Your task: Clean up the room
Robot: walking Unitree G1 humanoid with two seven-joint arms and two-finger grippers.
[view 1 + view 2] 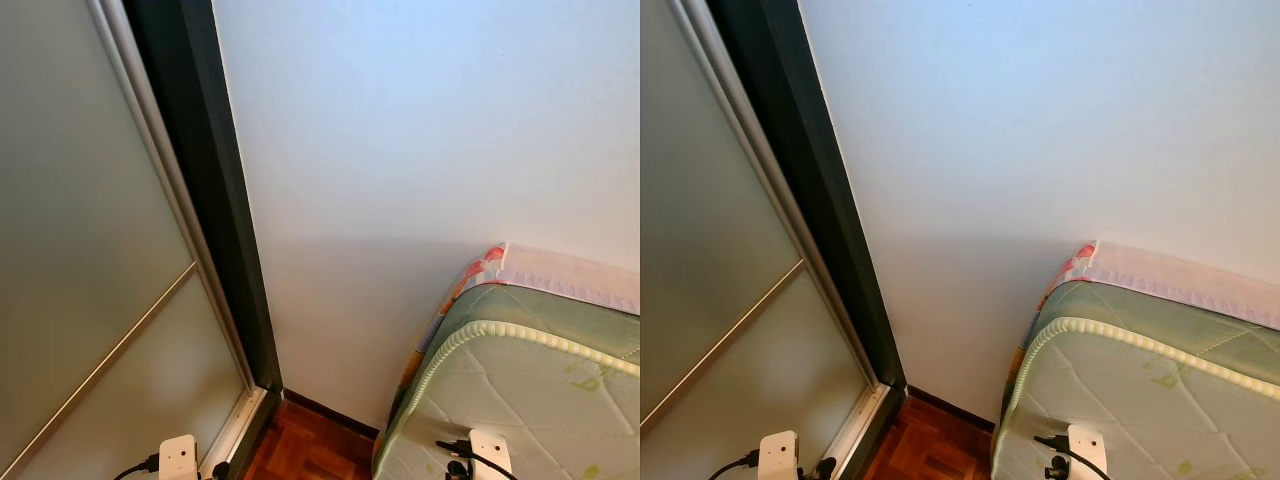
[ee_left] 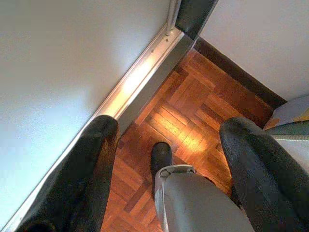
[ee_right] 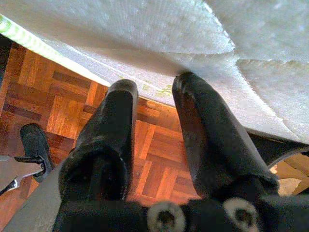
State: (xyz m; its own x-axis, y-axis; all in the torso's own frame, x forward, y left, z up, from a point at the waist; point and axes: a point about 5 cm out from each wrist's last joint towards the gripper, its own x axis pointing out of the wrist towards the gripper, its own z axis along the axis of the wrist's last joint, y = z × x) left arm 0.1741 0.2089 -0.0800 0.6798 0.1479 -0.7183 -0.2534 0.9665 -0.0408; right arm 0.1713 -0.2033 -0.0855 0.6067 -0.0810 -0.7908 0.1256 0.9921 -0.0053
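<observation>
No loose item to tidy is in sight. My left gripper [image 2: 169, 124] hangs open above the parquet floor [image 2: 193, 101], beside the sliding door's bottom track [image 2: 137, 77], with nothing between its fingers [image 2: 91, 164]. My right gripper [image 3: 157, 84] hangs low by the side of the mattress [image 3: 145, 29]; its fingers [image 3: 113, 125] stand a small gap apart and hold nothing. In the eye views the white wrist pieces of my left arm [image 1: 178, 456] and right arm [image 1: 490, 450] show at the bottom edge.
A white wall [image 1: 420, 150] stands close ahead. A frosted sliding door [image 1: 80, 250] in a dark frame [image 1: 215, 190] is on the left. A pale green quilted mattress [image 1: 520, 380] is on the right. My own foot [image 2: 161, 157] stands on the narrow strip of floor between them.
</observation>
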